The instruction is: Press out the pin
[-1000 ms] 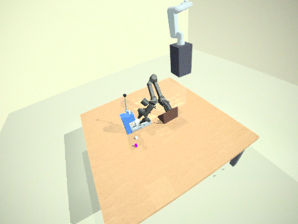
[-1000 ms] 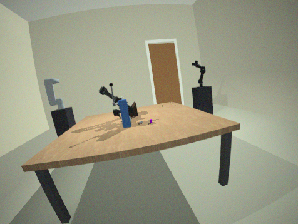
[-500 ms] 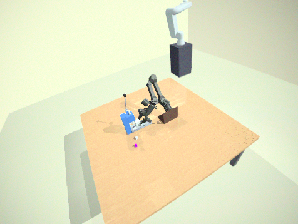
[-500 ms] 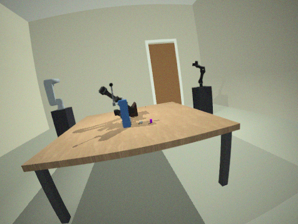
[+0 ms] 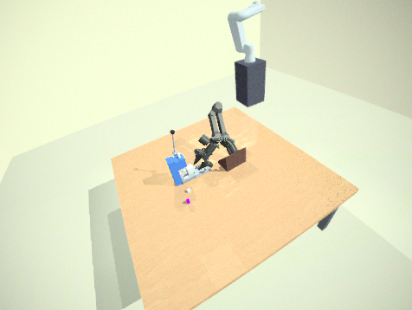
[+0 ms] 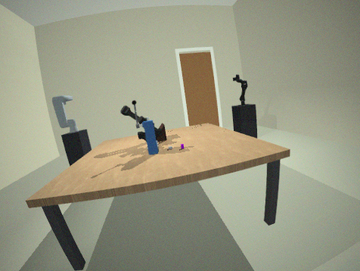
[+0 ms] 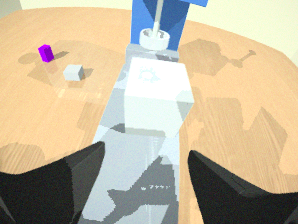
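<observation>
White block (image 7: 157, 95) upright on the grey bed (image 7: 135, 172), long axis unclear to me. Pin barely readable. Gripper (image 5: 202, 160) (image 7: 147, 152) wide, empty.

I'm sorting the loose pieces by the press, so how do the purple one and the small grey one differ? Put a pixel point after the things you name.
The purple piece (image 5: 188, 201) (image 7: 46, 53) is vivid purple; the small grey piece (image 5: 189, 190) (image 7: 73, 72) is pale grey. The purple piece stands taller than wide, while the small grey piece is squatter and wider. Both are small, box-like and rest on the wooden table (image 5: 242, 234) (image 6: 212, 159).
</observation>
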Tool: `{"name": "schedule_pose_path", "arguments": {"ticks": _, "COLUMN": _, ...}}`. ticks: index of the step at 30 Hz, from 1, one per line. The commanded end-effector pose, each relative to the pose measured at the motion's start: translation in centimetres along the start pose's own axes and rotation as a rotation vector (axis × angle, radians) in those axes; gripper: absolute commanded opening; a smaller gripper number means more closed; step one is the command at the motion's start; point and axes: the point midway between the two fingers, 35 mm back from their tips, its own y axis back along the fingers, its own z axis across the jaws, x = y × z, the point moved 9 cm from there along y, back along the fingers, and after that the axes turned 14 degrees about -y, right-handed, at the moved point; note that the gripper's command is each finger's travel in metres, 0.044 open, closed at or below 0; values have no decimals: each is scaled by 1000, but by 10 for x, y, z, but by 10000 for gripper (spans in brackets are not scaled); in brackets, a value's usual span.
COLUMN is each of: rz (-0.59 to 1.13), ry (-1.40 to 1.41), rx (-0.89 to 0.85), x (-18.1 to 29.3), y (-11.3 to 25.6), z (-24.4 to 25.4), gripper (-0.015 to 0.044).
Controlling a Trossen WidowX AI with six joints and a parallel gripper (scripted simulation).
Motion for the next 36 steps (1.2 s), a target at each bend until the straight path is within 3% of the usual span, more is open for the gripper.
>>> {"name": "schedule_pose_path", "arguments": {"ticks": 1, "rz": 0, "ry": 2, "rx": -1, "x": 1, "y": 2, "z": 0, "gripper": 300}}
{"name": "schedule_pose_path", "arguments": {"ticks": 14, "rz": 0, "ry": 2, "rx": -1, "x": 1, "y": 2, "z": 0, "gripper": 300}}
{"name": "schedule_pose_path", "arguments": {"ticks": 24, "rz": -1, "ry": 2, "rx": -1, "x": 1, "y": 2, "z": 0, "gripper": 37}}
{"name": "schedule_pose_path", "arguments": {"ticks": 36, "rz": -1, "ry": 2, "rx": -1, "x": 1, "y": 2, "z": 0, "gripper": 30}}
